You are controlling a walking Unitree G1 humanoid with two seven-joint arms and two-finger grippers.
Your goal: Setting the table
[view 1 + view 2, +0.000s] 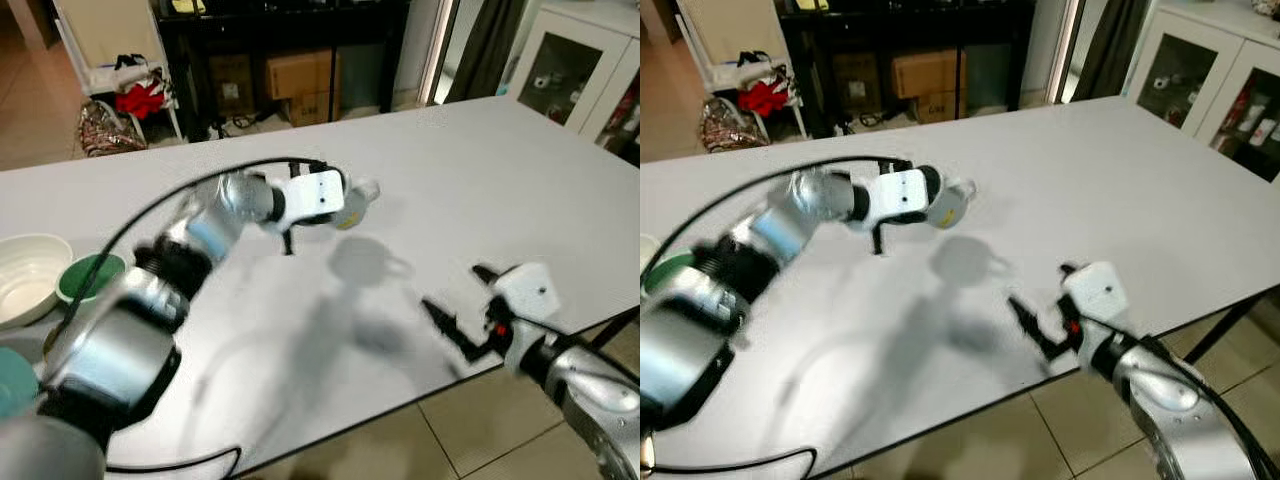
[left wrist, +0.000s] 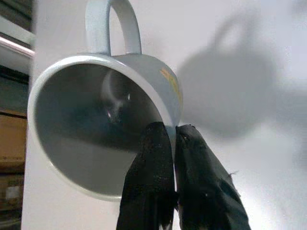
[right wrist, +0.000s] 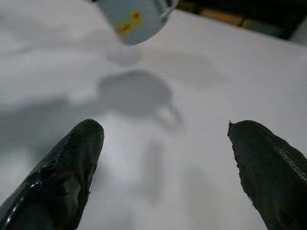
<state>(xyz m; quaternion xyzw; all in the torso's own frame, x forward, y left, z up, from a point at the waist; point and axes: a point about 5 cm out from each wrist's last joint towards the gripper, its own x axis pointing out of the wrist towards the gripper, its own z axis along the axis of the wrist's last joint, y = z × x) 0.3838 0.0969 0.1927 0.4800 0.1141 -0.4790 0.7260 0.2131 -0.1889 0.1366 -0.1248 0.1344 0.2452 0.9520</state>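
The right gripper [image 1: 455,315] is sitting nearest, low over the near edge of the white table [image 1: 520,170]. Its two black fingers [image 3: 72,167] are standing wide apart and holding nothing. They are pointing across the table toward the mug.

The left gripper [image 2: 173,139] is reaching out over the middle of the table and carrying a pale blue mug [image 1: 355,203] up in the air. The mug's shadow [image 1: 365,262] is falling on the table just under it, so the mug is not touching the table yet. In the left wrist view the two fingers are pressed close together on the mug's rim, one inside and one outside, and the mug is hanging tipped on its side with its handle away from the fingers.

A white bowl [image 1: 28,275] and a green bowl [image 1: 88,275] are waiting at the table's far left.

It looks like the step in hand is putting the mug in its place. Next the mug probably needs turning upright and lowering gently onto the table before the fingers let go.
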